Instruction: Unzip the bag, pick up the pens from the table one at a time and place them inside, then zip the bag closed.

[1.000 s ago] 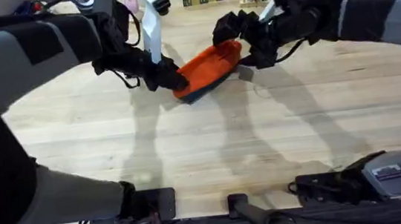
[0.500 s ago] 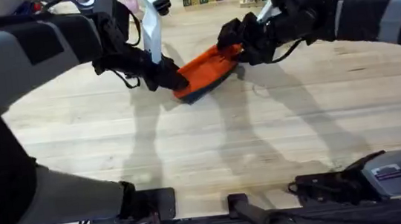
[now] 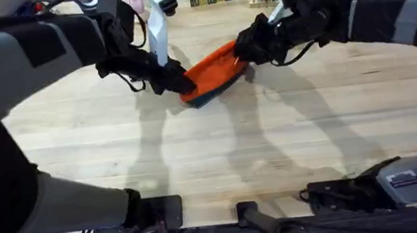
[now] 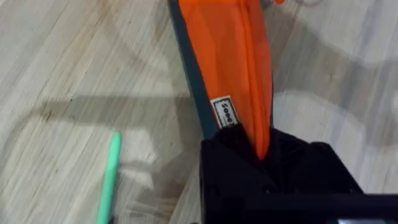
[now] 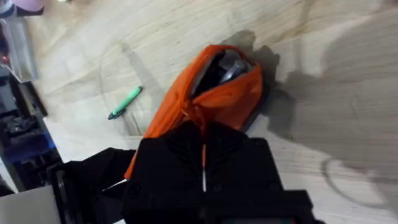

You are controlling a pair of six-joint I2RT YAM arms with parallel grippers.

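The left gripper (image 4: 264,152) and right gripper (image 5: 202,127) each pinch an end of the soft orange zippered pouch (image 3: 215,69). If either pinch slips, the pouch could slump onto the light wooden desk (image 3: 219,146) and close its opening.

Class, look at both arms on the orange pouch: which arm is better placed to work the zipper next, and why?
Probably the right. The right gripper sits at the orange pouch's far end, closed on its orange zipper edge. The left gripper clamps the opposite end, anchoring it. The green pen lies on the table.
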